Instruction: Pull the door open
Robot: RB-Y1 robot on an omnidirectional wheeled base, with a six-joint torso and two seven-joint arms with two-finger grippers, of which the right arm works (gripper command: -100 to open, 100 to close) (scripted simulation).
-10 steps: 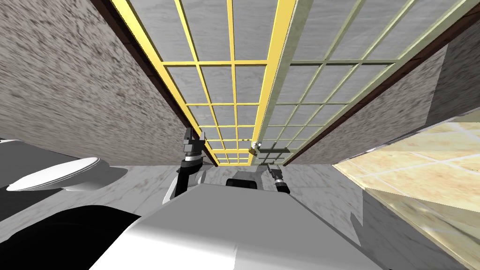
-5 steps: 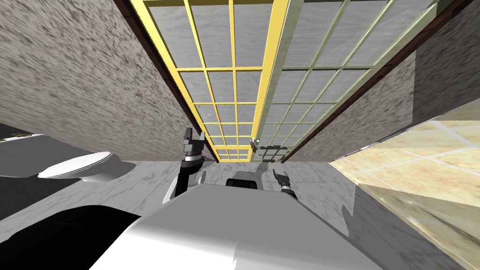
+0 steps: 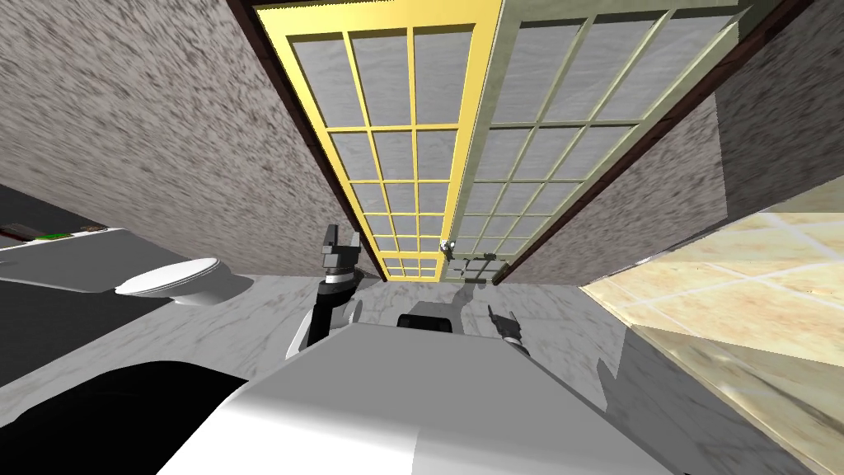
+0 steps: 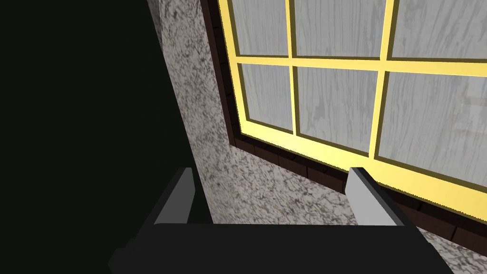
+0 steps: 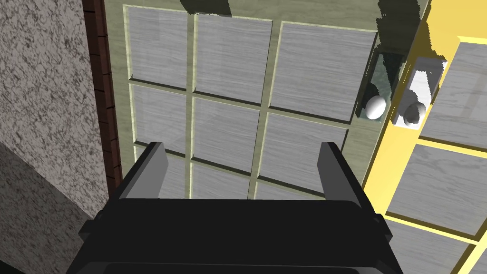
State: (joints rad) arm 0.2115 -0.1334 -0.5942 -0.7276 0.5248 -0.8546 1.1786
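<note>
Double door shows a bright yellow leaf (image 3: 387, 128) at 11 o'clock and a pale olive-green leaf (image 3: 569, 125) at 1 o'clock, both with grey wood-grain panes (image 3: 387, 78) and white knobs (image 5: 375, 107), within a dark brown surround (image 4: 285, 161) and speckled grey wall (image 3: 165, 124); grey marbled floor (image 3: 264, 305), white toilet (image 3: 177, 279) at 9 o'clock, beige tiled surface (image 3: 725, 280) at 3 o'clock.

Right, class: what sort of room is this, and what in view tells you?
Probably a bathroom: a white toilet stands at the left, the floor looks like grey marble, and a beige tiled counter sits at the right.

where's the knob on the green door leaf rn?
In the right wrist view the white knob sits on the green leaf at its edge by the yellow leaf, beyond the open right end effector, untouched.
</note>
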